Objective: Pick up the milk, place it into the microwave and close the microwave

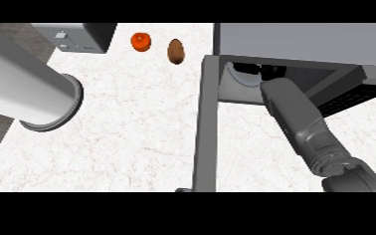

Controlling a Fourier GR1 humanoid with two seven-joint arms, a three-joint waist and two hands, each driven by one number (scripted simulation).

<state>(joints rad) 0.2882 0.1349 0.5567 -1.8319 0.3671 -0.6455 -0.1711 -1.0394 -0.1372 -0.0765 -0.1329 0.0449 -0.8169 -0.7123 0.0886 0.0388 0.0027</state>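
Head view looks steeply down on a white marbled counter (132,144), with the grey microwave (294,40) as the landmark at the upper right. Its door (208,124) stands open, swung out toward the viewer as a long dark grey panel seen edge-on, running from the microwave's left front corner down to the lower edge of the scene.

The right forearm (297,119) comes up from the lower right, just right of the door, and reaches into the microwave's open cavity. The right hand (268,70) shows only as dark shapes inside the opening, beside a pale rounded surface at the cavity's left; I cannot tell whether its fingers are curled or straight, nor whether they hold anything. The milk cannot be made out anywhere; if it is in the cavity, it is hidden.

Left of the microwave, across the bare counter, an orange-red tomato (140,41) lies beside a brown potato (176,51), near each other but apart. Further left of them sits a grey toaster (77,36). A large pale grey cylinder fills the far left, well apart from the door; the left hand is out of sight.
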